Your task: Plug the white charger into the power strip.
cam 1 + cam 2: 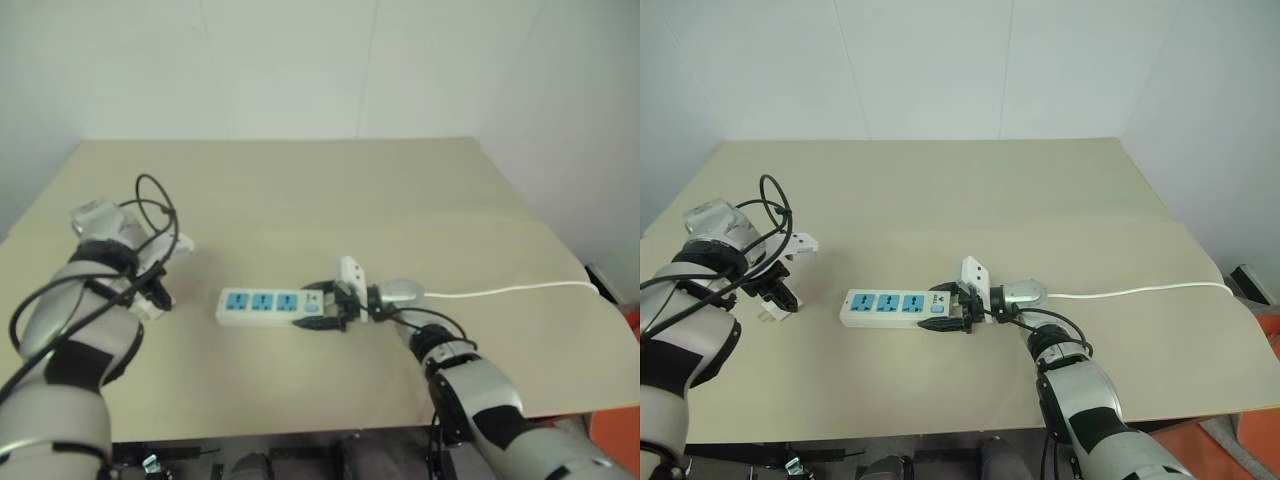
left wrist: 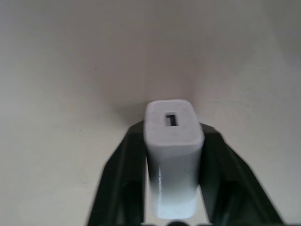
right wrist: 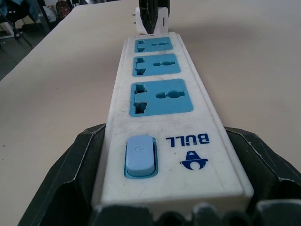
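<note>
The white charger (image 2: 173,150) is clamped between the two black fingers of my left gripper (image 1: 775,298), which points down at the table's left side. I cannot tell whether the charger touches the tabletop. The power strip (image 1: 262,305) lies flat mid-table, its three blue sockets facing up. The charger (image 3: 153,21) stands a short way past the strip's far end, apart from it. My right gripper (image 1: 325,308) is shut on the strip's switch end, one finger on each long side (image 3: 82,155).
The strip's thin white cable (image 1: 510,290) runs right across the beige table (image 1: 300,180) to its right edge. Black cables loop over my left wrist (image 1: 150,205). A white wall stands behind the table.
</note>
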`<action>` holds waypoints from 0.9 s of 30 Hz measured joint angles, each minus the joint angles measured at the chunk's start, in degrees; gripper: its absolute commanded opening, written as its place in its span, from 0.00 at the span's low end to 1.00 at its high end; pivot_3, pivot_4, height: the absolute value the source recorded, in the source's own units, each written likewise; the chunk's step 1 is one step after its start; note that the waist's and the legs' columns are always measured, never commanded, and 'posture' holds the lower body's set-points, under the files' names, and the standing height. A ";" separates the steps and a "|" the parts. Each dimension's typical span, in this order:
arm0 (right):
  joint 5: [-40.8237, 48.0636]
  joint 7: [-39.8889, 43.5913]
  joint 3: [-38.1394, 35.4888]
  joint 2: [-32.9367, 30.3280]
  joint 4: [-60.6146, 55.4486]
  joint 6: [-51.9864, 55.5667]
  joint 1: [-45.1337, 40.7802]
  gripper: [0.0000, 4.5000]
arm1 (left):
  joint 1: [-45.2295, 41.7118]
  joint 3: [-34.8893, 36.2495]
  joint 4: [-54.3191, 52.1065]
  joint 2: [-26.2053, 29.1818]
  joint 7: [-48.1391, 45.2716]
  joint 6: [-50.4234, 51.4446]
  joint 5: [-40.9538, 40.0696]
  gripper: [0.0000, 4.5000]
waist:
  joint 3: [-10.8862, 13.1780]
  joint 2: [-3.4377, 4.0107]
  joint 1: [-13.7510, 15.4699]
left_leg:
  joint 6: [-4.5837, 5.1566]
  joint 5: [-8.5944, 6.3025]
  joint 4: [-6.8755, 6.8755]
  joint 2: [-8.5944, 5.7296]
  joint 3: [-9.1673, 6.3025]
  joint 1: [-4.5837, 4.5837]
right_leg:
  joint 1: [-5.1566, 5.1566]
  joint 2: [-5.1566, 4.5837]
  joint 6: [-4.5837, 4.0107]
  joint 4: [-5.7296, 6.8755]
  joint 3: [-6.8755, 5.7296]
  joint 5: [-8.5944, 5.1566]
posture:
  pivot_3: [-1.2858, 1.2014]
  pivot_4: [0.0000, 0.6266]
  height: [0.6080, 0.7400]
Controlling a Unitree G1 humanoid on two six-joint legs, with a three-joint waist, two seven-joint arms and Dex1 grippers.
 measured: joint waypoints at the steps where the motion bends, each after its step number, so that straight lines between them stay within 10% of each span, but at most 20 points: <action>1: 0.00 -0.01 0.00 -0.01 -0.04 0.00 0.02 0.76 | 0.00 0.21 0.00 -0.07 0.24 -0.08 0.19 0.22 | 0.00 0.00 0.00 | 0.00 0.00 0.00 -0.01 0.00 0.00 | 0.00 -0.01 0.00 0.00 0.00 0.00 | 0.52 0.24 1.00; 13: -0.02 0.29 0.08 0.11 -1.28 -0.02 0.86 0.76 | 0.10 23.23 -15.11 3.45 3.66 -11.84 -13.61 0.22 | 0.00 0.00 -0.04 | -0.01 0.00 -0.01 0.00 0.02 0.04 | 0.01 -0.12 -0.19 0.02 -0.03 0.11 | 0.52 0.24 1.00; 19: -0.14 0.70 0.35 0.55 -1.43 -0.33 1.17 0.76 | 15.30 41.96 -33.03 1.57 3.54 -16.98 -32.77 0.22 | -0.02 0.00 -0.07 | -0.04 0.02 0.00 0.02 0.04 0.20 | 0.09 -0.15 -0.22 0.16 -0.04 0.13 | 0.52 0.24 1.00; 27: -0.33 0.59 0.37 0.75 -1.16 -0.41 1.15 0.76 | 33.51 48.46 -58.67 -8.26 5.95 -9.41 -51.91 0.22 | -0.05 -0.03 -0.13 | -0.06 0.03 0.03 0.02 0.03 0.29 | 0.23 -0.14 -0.22 0.13 -0.01 0.14 | 0.52 0.24 1.00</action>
